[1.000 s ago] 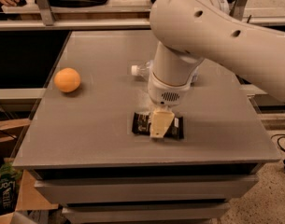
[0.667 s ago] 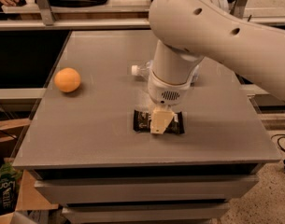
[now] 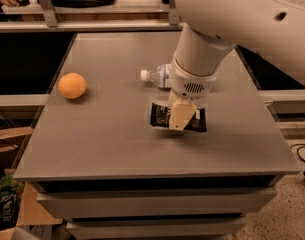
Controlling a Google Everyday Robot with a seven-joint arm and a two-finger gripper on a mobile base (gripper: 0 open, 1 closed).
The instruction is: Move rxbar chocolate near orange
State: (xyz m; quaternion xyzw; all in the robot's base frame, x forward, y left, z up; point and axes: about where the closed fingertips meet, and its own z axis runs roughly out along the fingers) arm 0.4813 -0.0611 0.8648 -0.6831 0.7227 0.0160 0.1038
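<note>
The rxbar chocolate [image 3: 161, 115], a flat black wrapper with white lettering, hangs level a little above the grey table [image 3: 107, 144], right of centre, with its shadow on the top below it. My gripper [image 3: 181, 118] comes straight down from the big white arm and is shut on the bar's middle; one beige finger [image 3: 182, 115] shows in front of the wrapper. The orange [image 3: 72, 85] sits on the table near the left edge, well to the left of the bar and gripper.
A clear plastic bottle [image 3: 156, 75] with a white cap lies on its side just behind the gripper, partly hidden by the arm. Table edges are close on the right and front. Boxes and a dark bag sit on the floor at lower left.
The gripper has risen with the rxbar chocolate in it; the bar has left the table top and shifted slightly right. The orange and bottle have not moved.
</note>
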